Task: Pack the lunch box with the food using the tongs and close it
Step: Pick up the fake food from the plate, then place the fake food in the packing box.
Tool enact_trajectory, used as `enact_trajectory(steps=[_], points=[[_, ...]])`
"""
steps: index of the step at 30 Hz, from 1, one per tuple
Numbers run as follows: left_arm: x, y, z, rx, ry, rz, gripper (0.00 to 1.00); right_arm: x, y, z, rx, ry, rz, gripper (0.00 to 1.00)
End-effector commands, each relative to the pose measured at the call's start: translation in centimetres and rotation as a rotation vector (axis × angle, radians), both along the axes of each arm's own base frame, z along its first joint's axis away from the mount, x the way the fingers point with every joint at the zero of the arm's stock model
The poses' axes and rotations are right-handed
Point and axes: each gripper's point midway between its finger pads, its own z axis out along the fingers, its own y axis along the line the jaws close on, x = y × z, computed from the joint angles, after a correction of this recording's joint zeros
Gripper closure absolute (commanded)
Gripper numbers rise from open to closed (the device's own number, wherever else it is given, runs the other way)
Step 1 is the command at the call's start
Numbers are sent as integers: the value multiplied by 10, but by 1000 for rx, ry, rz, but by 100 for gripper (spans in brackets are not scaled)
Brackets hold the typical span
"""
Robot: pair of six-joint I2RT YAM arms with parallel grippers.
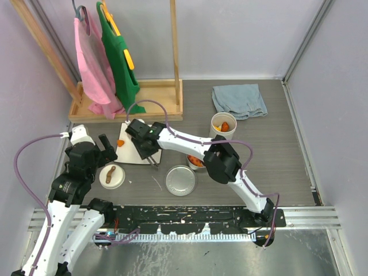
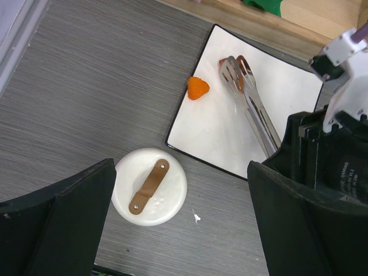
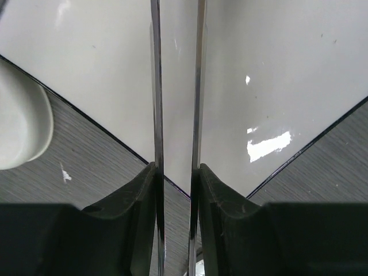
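Note:
My right gripper (image 3: 177, 172) is shut on the tongs (image 3: 156, 86), squeezing their two thin arms over the white square plate (image 3: 276, 69). In the left wrist view the tongs' tips (image 2: 236, 72) rest on the plate by a reddish piece of food (image 2: 222, 62), and an orange piece (image 2: 198, 88) lies at the plate's edge. The white lid with the brown handle (image 2: 149, 185) lies on the table below my open left gripper (image 2: 183, 201). The white tub (image 1: 223, 123) and the steel tin (image 1: 195, 161) both hold orange food. The flat steel lid (image 1: 180, 180) lies near the tin.
A blue cloth (image 1: 238, 100) lies at the back right. A wooden rack (image 1: 132, 103) with a pink and a green garment stands at the back left. My right arm (image 1: 221, 161) crosses over the tin and hides part of it.

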Motion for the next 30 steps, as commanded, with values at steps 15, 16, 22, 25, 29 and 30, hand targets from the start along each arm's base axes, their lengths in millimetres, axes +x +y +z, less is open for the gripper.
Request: enact_trajectory(steps=[15,16,22,25,29,30], points=[[5,0,6,-10,-28,12,2,-30,-72,115,126,-92,-39,67],[5,0,6,-10,-27,12,2,-34,-82,117,120,-89,-43,67],[5,-1,5,-11,-23,6,2,-54,-157,128,69,-97,-123,66],[5,-1,5,-14,-25,3,2,-59,-203,132,50,-95,-206,66],[5,-2,5,-16,-23,-2,2,-75,-253,130,10,-66,-276,65],[5,-2,4,-16,-22,-1,2,-80,-262,128,-7,-60,-284,65]])
